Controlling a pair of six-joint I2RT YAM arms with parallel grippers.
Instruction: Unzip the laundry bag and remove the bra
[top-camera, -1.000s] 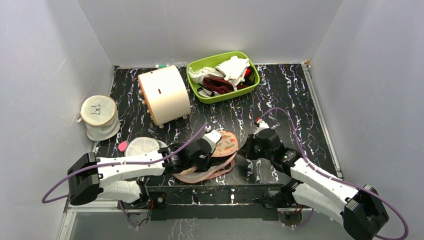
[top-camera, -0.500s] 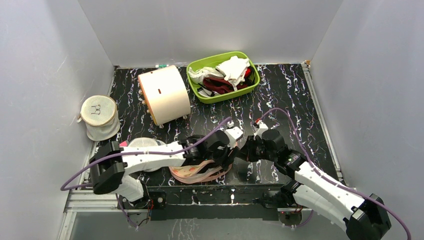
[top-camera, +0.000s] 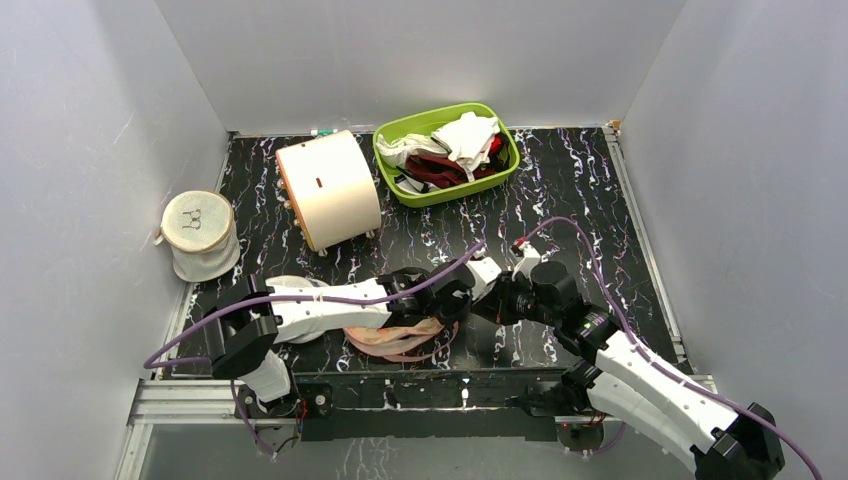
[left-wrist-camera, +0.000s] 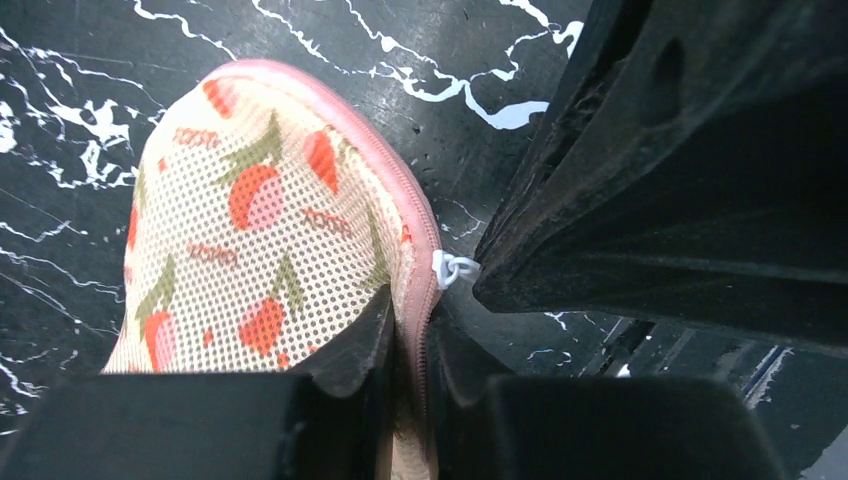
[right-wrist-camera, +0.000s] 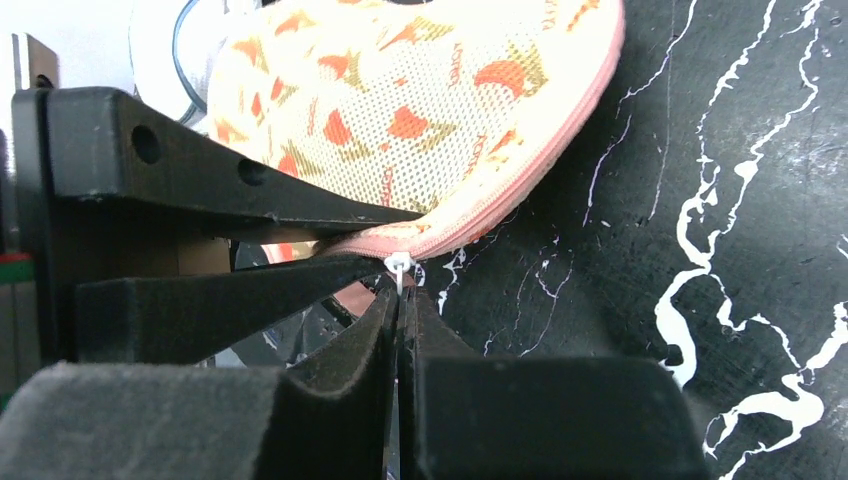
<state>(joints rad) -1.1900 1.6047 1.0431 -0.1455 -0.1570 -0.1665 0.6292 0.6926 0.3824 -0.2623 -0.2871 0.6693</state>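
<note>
Jaws on both arms are clenched. The left gripper pinches the pink zip edging of the bag to anchor it. The right gripper nips the small white pull at the bag's 3 o'clock, so a tug should run the zip rather than drag the case. The bag lies at the 6 o'clock edge of the table. It is a soft, floppy, rounded lobe of dotted mesh with red-and-green print. The bra is hidden, presumably inside.
</note>
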